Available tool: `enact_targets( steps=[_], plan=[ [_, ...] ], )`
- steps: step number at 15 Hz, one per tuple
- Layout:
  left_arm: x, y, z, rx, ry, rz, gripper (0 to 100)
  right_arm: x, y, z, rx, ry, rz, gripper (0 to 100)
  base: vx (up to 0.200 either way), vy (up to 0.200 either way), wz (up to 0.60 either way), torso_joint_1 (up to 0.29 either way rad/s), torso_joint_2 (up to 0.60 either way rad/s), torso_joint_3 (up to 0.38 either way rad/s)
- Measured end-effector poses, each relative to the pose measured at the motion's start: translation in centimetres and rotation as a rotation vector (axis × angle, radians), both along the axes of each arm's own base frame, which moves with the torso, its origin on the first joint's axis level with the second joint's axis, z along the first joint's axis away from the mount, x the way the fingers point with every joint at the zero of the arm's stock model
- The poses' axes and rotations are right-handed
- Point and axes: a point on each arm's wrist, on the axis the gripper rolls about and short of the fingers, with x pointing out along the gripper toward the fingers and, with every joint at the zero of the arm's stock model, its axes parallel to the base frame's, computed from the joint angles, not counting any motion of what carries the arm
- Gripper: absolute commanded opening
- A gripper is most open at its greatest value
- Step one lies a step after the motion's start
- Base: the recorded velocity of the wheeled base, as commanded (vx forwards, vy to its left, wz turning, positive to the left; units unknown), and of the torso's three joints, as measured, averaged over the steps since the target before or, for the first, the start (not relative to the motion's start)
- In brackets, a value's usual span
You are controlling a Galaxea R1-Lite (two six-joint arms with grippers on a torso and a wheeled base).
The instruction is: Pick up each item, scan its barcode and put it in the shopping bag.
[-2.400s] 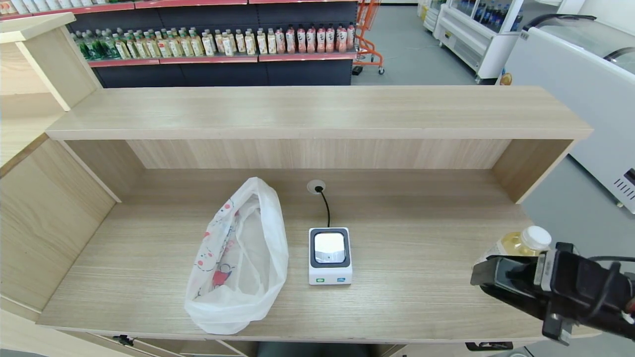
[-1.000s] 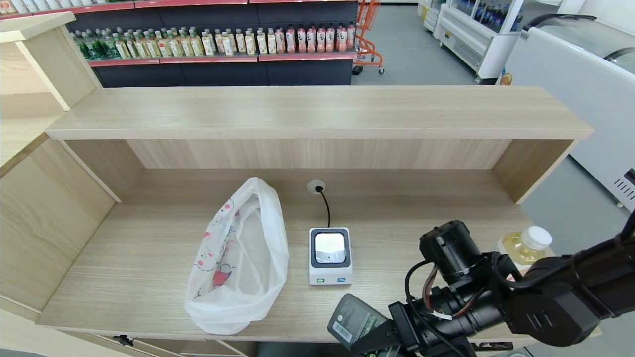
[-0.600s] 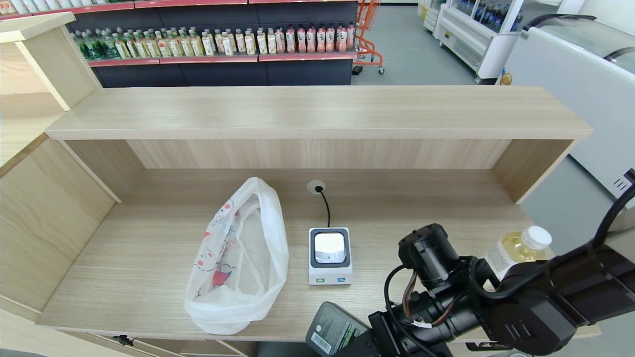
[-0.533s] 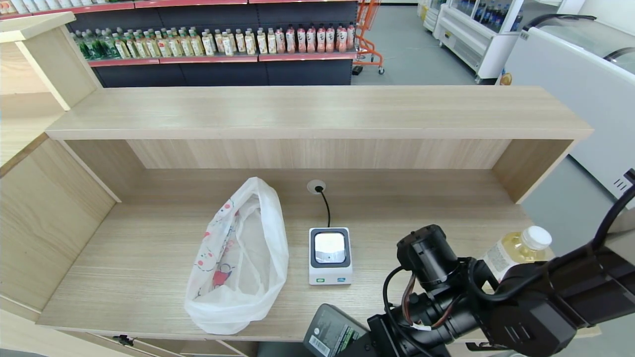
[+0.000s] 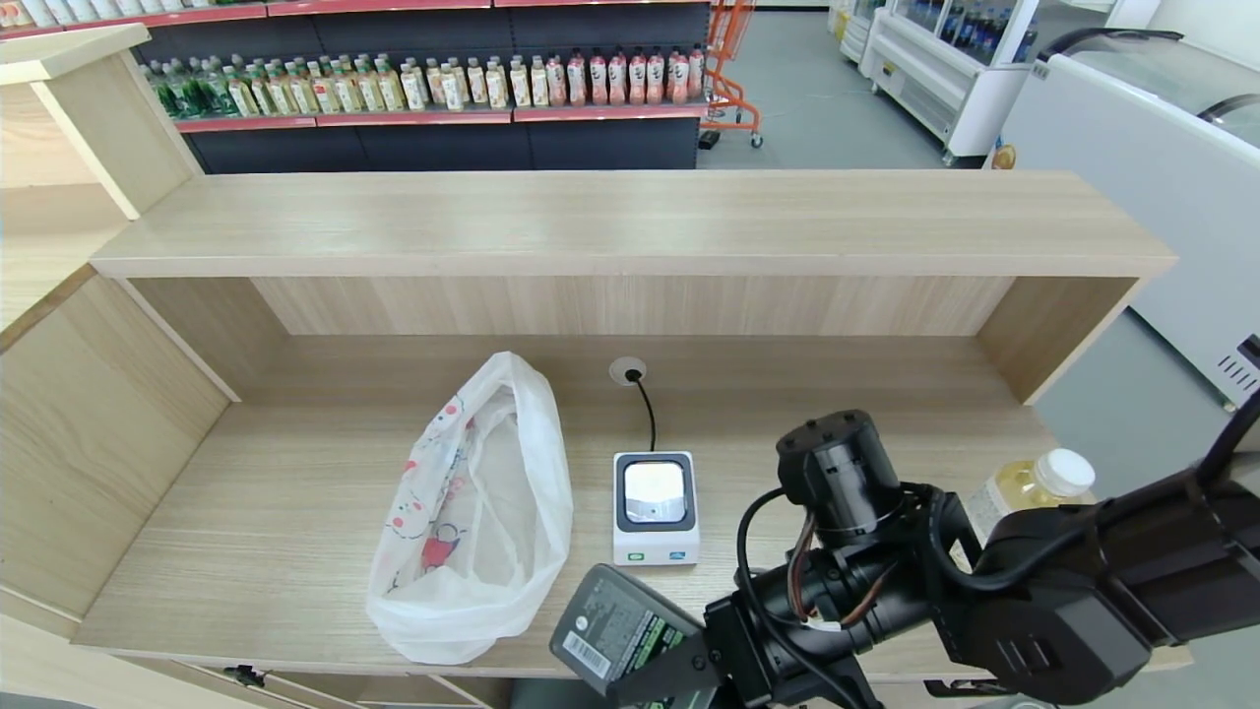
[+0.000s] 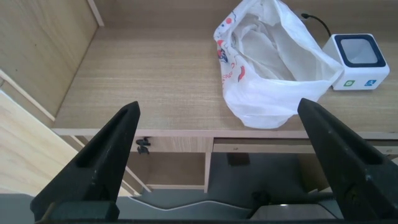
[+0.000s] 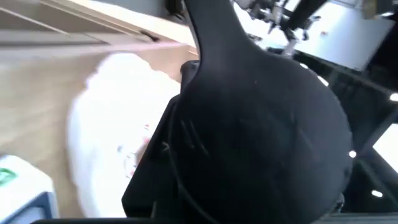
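A dark grey flat packet (image 5: 615, 630) with a green stripe and a white barcode label hangs at the counter's front edge, just in front of the white scanner (image 5: 655, 507). My right gripper (image 5: 681, 672) is shut on the packet's lower end. In the right wrist view the packet (image 7: 261, 124) is a dark mass close to the lens, with the scanner's corner (image 7: 22, 186) beside it. The white printed shopping bag (image 5: 472, 512) lies open left of the scanner. My left gripper (image 6: 221, 155) is open and holds nothing, above and in front of the counter's front edge, facing the bag (image 6: 273, 68) and the scanner (image 6: 359, 59).
A bottle of yellow liquid with a white cap (image 5: 1034, 487) stands at the counter's right end, behind my right arm. The scanner's black cable (image 5: 645, 409) runs back to a hole in the counter. A raised wooden ledge (image 5: 630, 222) bounds the back, with side walls left and right.
My right arm swung from beside the bottle to the counter's front centre with the packet. In the last half second the packet shifted further left and a little up.
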Motion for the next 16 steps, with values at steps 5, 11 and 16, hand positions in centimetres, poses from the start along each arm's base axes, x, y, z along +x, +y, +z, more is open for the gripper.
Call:
enact_targets(
  steps=[5, 11, 16],
  plan=[
    [0.0, 0.0, 0.0, 0.000, 0.000, 0.000, 100, 0.2, 0.4, 0.5, 0.062, -0.031, 0.039, 0, 0.000, 0.000, 0.00, 0.000, 0.00, 0.000],
    [0.0, 0.0, 0.0, 0.000, 0.000, 0.000, 100, -0.2, 0.3, -0.2, 0.049, -0.022, 0.058, 0, 0.000, 0.000, 0.00, 0.000, 0.00, 0.000],
    [0.0, 0.0, 0.0, 0.000, 0.000, 0.000, 100, 0.0, 0.4, -0.9, 0.035, -0.005, 0.058, 0, 0.000, 0.000, 0.00, 0.000, 0.00, 0.000]
  ],
)
